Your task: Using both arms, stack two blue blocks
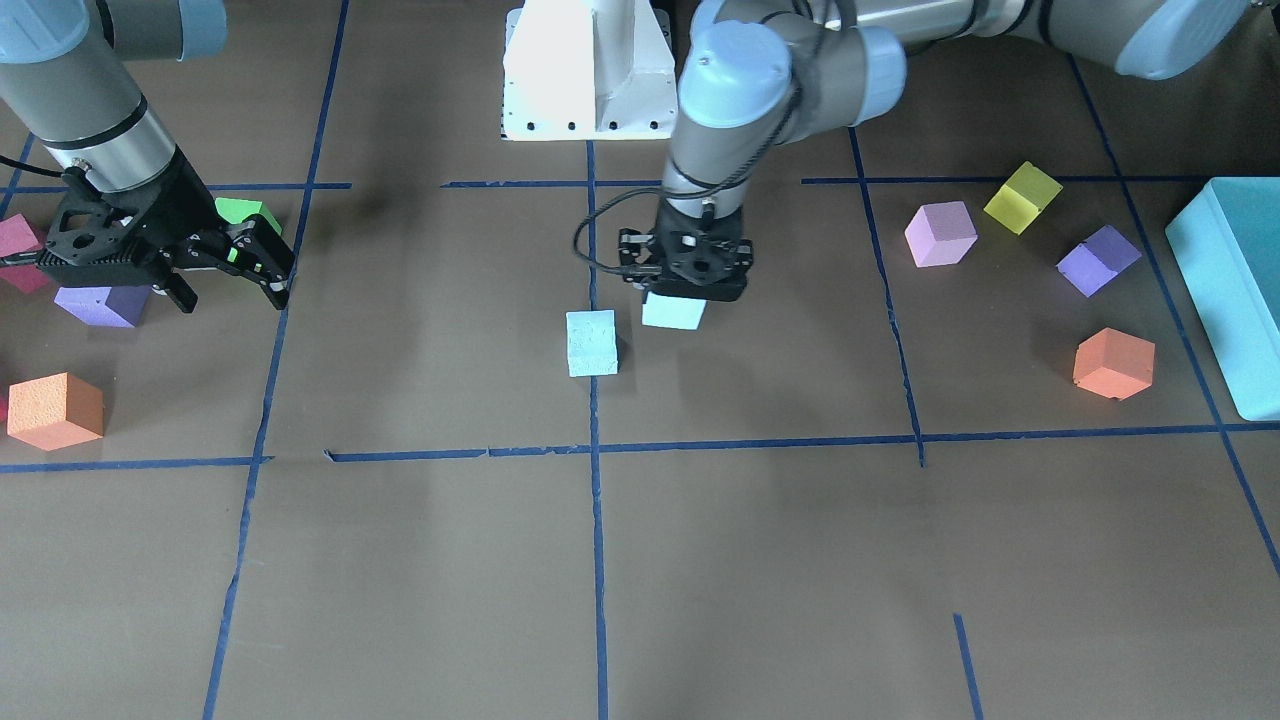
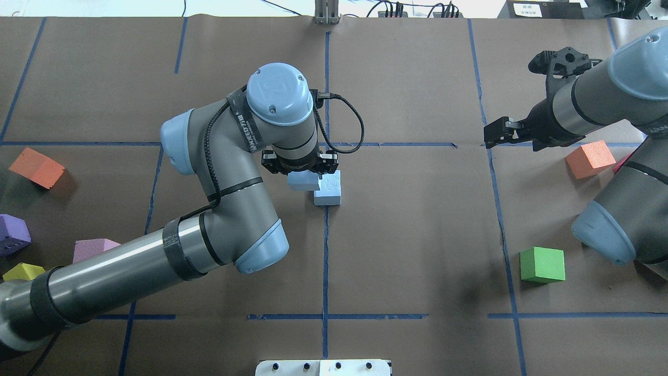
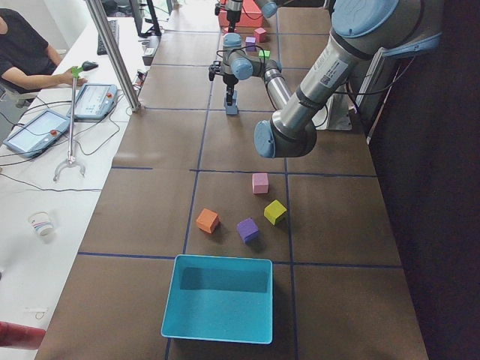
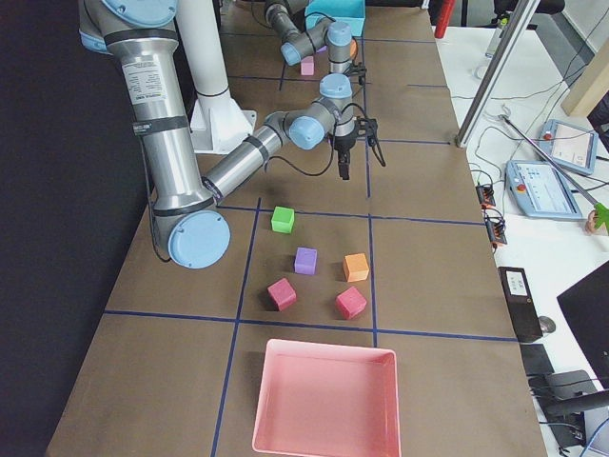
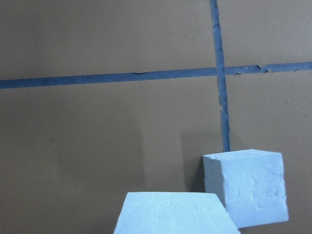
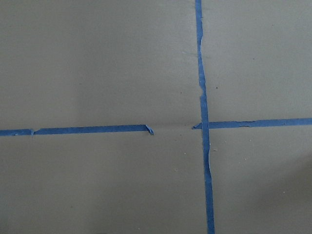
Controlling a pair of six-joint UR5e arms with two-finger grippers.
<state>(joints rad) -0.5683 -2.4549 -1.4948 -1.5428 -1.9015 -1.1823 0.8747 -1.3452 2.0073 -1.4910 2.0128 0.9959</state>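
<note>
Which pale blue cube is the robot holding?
The held blue block sits in the left end effector, nearer the robot's base; the free blue block stands alone on the tape line.

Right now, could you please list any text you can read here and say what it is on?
No text here can be read with certainty.
White print on the black strap round the left arm: too blurred to read.
White label at the overhead view's top right: too small to read.

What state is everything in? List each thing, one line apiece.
left gripper: shut on the held blue block.
held blue block: gripped, beside the other block, not stacked.
second blue block: lying loose, ungripped.
right gripper: open, empty.
</note>
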